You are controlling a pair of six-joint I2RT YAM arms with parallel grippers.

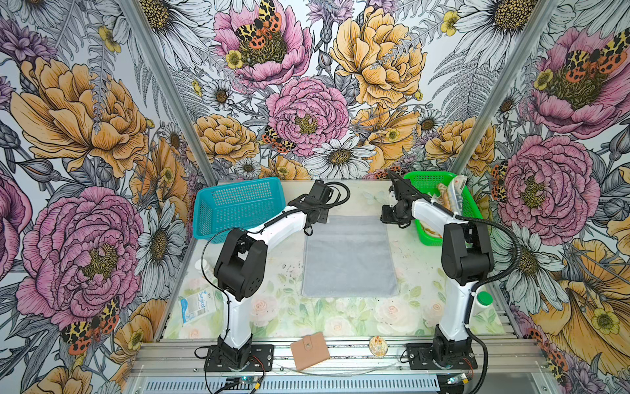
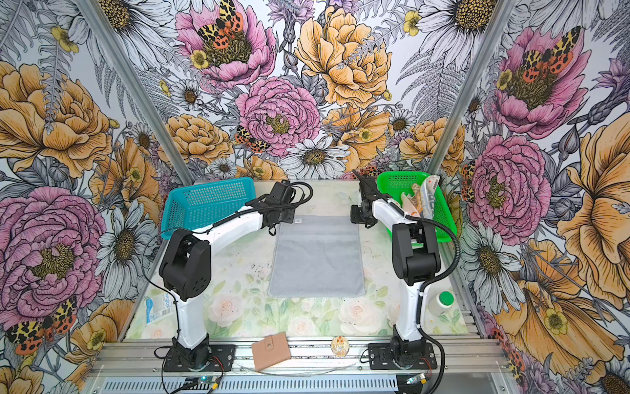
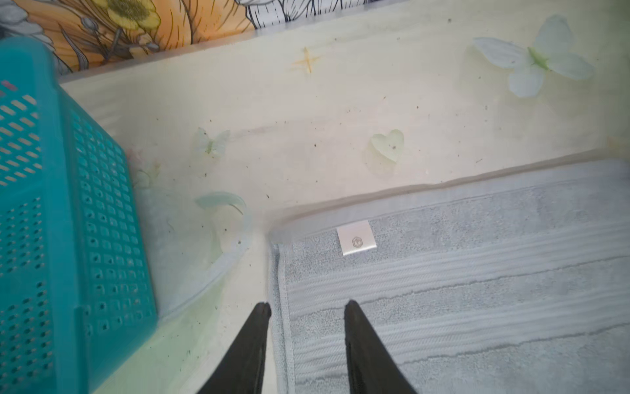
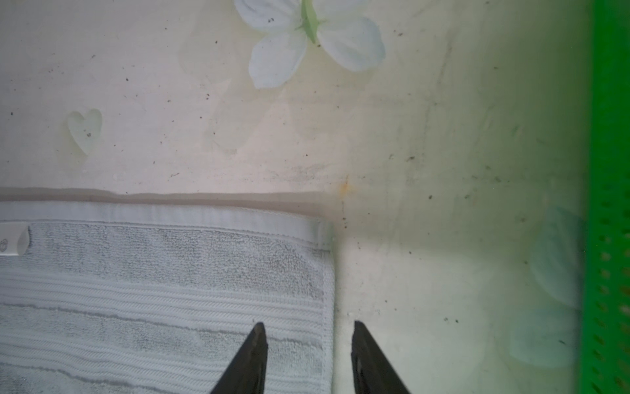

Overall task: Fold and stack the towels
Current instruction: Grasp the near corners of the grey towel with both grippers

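The grey towel (image 1: 349,259) lies flat in the middle of the surface (image 1: 283,307). At its 11 o'clock corner the left claw (image 3: 307,303) stands open astride the hem, gripping nothing. At 1 o'clock the right claw (image 4: 308,324) does likewise. The patterned towels (image 1: 455,199) sit bunched in the green basket (image 1: 428,182) at 2 o'clock.

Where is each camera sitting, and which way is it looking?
Top views: high above the arms' bases, looking down at the table, grey towel, teal basket and green basket; the left arm and right arm show whole.
Left wrist: on the left arm, facing the towel's tagged corner and the teal basket; only the open left gripper shows.
Right wrist: on the right arm, facing the towel's other far corner and the green basket; only the open right gripper shows.
Shared: both wrist views see the towel's white tag and far hem.
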